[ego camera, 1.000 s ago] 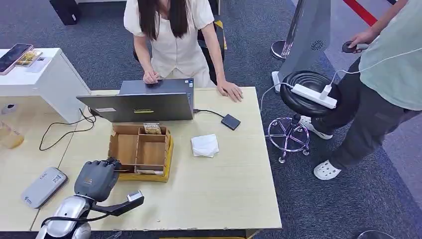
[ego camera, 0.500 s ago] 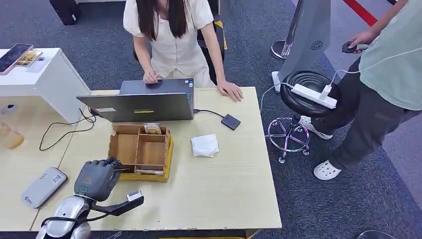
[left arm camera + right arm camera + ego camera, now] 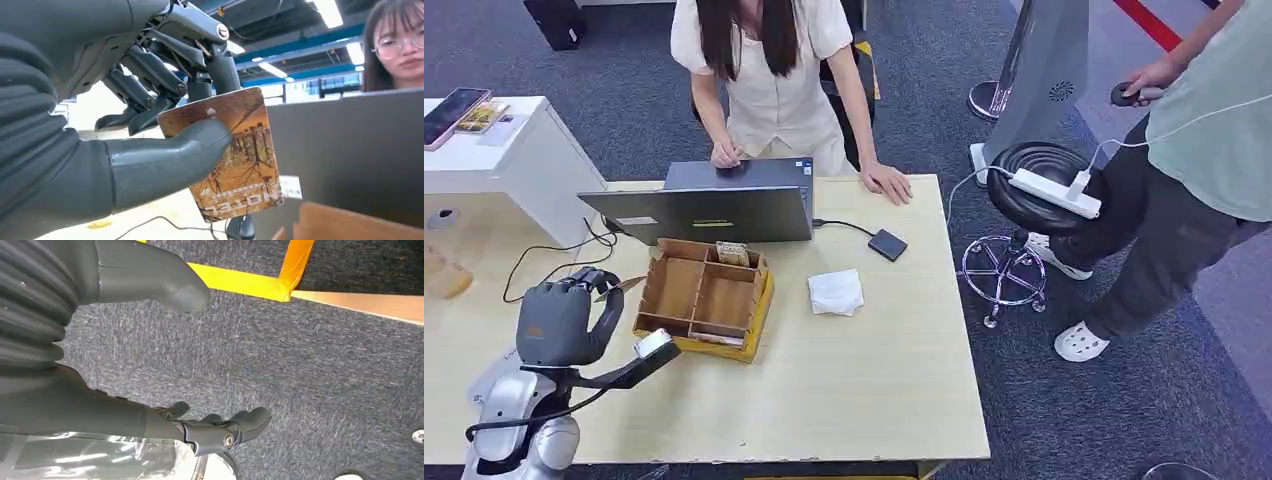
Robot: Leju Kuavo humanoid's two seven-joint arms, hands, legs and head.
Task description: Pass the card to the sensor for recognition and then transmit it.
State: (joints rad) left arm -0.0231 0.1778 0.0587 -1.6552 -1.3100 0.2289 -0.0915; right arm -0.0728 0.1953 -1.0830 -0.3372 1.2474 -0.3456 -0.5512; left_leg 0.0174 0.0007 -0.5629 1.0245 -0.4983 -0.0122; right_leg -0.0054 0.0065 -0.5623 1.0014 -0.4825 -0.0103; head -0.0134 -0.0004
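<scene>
My left hand (image 3: 556, 322) is raised over the left part of the table, left of the wooden organiser box (image 3: 704, 297). It pinches a brown hotel card (image 3: 621, 288) between thumb and fingers. In the left wrist view the card (image 3: 240, 160) stands in front of the grey laptop lid, with the thumb (image 3: 165, 160) pressed on its face and the left hand (image 3: 100, 90) behind it. A small black flat box (image 3: 887, 244) lies on the table, wired to the laptop (image 3: 714, 205). My right hand (image 3: 210, 432) hangs over the carpet, fingers apart, holding nothing.
A person leans on the table's far edge behind the laptop. A folded white cloth (image 3: 836, 292) lies right of the organiser. Right of the table stand a stool carrying a power strip (image 3: 1054, 190) and a second person. A white side table (image 3: 519, 150) is at the far left.
My left hand has lifted away from the organiser's front and moved left and farther up the table, now showing the card in its fingers. The organiser box has shifted slightly.
</scene>
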